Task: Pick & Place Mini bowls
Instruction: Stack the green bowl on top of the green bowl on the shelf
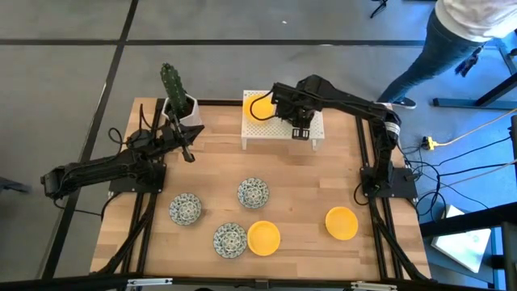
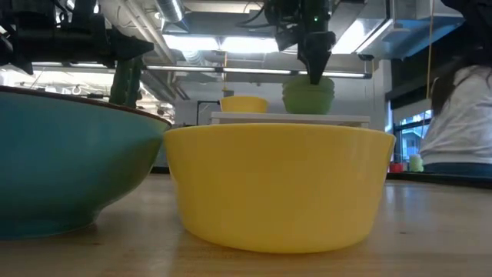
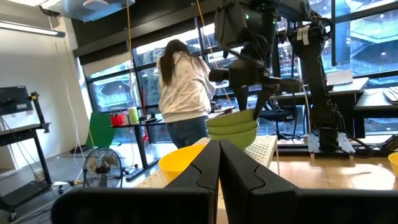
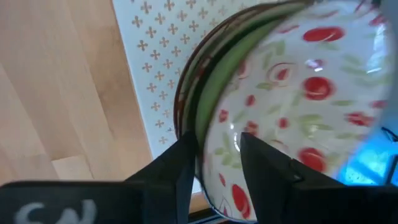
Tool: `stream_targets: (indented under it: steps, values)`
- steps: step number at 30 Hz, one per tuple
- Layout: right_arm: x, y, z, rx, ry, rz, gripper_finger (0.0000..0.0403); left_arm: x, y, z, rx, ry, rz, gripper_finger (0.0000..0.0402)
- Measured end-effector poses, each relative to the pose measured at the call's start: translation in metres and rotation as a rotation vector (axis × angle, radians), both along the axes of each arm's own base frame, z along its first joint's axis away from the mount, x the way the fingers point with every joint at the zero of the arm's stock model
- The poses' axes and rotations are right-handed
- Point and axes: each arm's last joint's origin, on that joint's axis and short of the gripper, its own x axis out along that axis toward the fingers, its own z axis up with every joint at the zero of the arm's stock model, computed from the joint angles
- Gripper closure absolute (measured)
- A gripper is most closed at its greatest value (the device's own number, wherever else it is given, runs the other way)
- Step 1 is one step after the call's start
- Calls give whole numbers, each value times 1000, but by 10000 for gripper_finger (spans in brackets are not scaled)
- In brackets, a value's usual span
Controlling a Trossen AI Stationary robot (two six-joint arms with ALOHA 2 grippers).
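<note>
A white perforated rack [image 1: 279, 133] stands at the table's far edge. On it are a yellow mini bowl [image 1: 257, 105] and a stack of three cream bowls with red flowers inside and green outsides [image 3: 233, 127] [image 4: 298, 93]. My right gripper [image 1: 300, 123] [image 4: 217, 168] points down over this stack, open, one finger inside the top bowl's rim [image 4: 208, 118] and one outside. Three blue-green patterned bowls [image 1: 253, 192] [image 1: 185, 208] [image 1: 230, 240] and two yellow bowls [image 1: 263, 238] [image 1: 342, 223] sit upright on the table's near half. My left gripper [image 1: 188, 151] [image 3: 219, 165] is shut and empty, near the cactus pot.
A white pot with a green cactus [image 1: 178, 99] stands at the far left corner, beside the rack. A person [image 1: 464, 36] stands beyond the table's far right corner. Bare wood lies between the rack and the bowls on the near half.
</note>
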Motion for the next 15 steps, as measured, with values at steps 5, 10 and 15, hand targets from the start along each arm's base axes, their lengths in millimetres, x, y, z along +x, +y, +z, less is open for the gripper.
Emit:
stream_targets:
  steps: [5, 10, 15]
  values:
    - [-1, 0, 12, -17, -49, -16, 272, 0, 0, 0, 0, 0, 0, 400]
    - [-2, 1, 26, -39, -102, -19, 272, 0, 0, 0, 0, 0, 0, 395]
    - [-3, 2, 38, -43, -152, -19, 272, 0, 0, 0, 0, 1, 0, 397]
